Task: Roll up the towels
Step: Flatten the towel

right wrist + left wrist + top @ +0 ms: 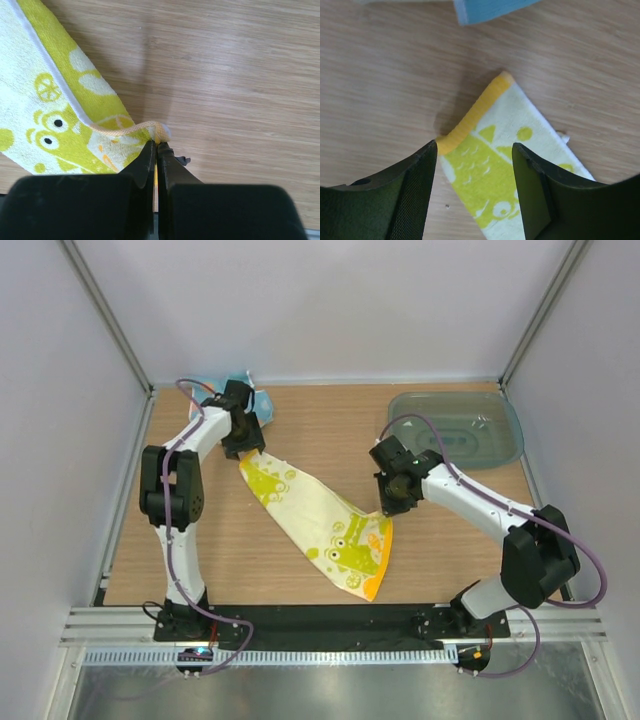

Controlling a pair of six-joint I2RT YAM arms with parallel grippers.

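Handling: yellow towel [320, 525] likely limp, light; take at corners. Right pincer [157, 145] pinches one corner; left pincer [474, 146] spread astride opposite.

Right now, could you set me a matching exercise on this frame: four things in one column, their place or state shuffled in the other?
1. yellow towel
2. blue towel
3. tray
4. right tool

A. far right corner of the table
B. shut on a corner of cloth
C. lying diagonally across the middle
D. far left, by the back edge

Pairs: 1-C, 2-D, 3-A, 4-B
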